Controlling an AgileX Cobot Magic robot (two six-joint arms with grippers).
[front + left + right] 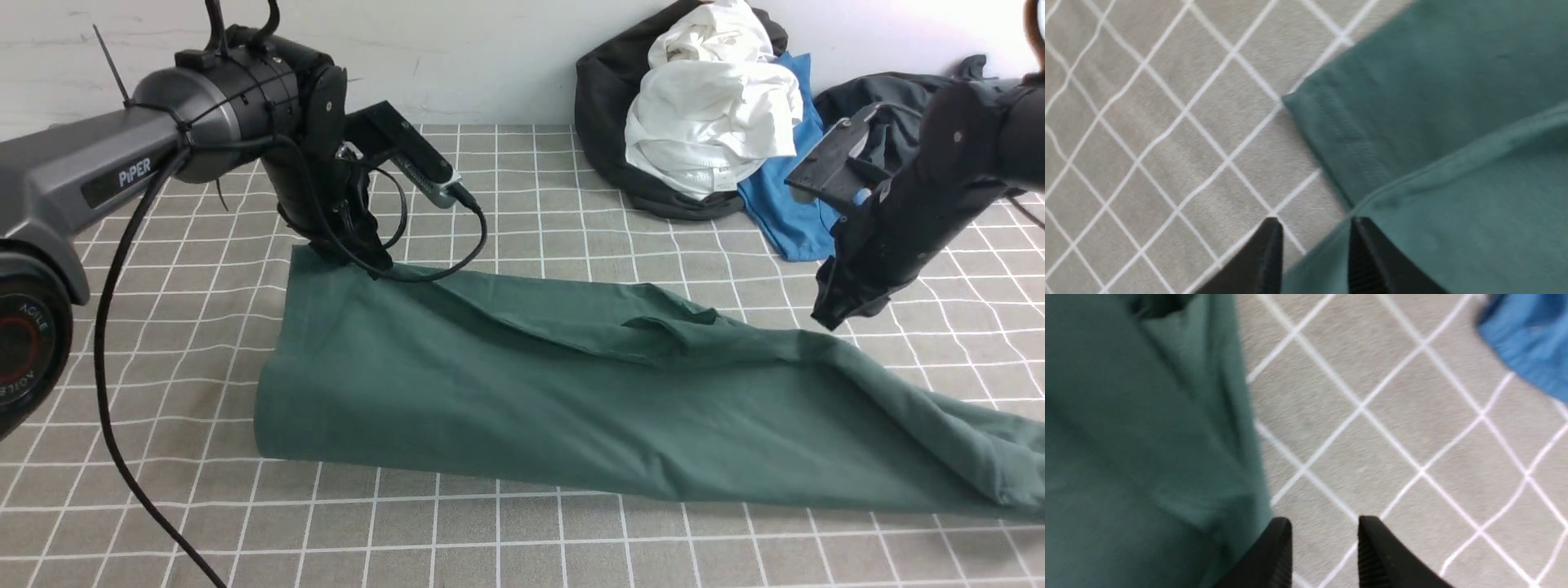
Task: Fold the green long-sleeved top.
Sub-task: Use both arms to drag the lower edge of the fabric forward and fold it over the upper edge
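Note:
The green long-sleeved top (pixel 531 392) lies folded lengthwise across the checked tablecloth, running from left of the middle off the right edge. A sleeve fold crosses its upper layer. My left gripper (pixel 371 265) points down at the top's far left corner. In the left wrist view its jaws (pixel 1316 222) stand apart, with the green edge (pixel 1433 122) lying beneath and between them, not pinched. My right gripper (pixel 829 318) hovers just above the top's far edge on the right. It is open (pixel 1325 520) over bare tablecloth, and the green cloth (pixel 1135 437) lies beside one finger.
A heap of clothes sits at the back: a white garment (pixel 710 106) on a black one (pixel 604 122), a bright blue top (pixel 784 212) (pixel 1531 343) and a dark grey garment (pixel 898 98). The left arm's cable (pixel 122 392) hangs over the near left of the tablecloth (pixel 490 523).

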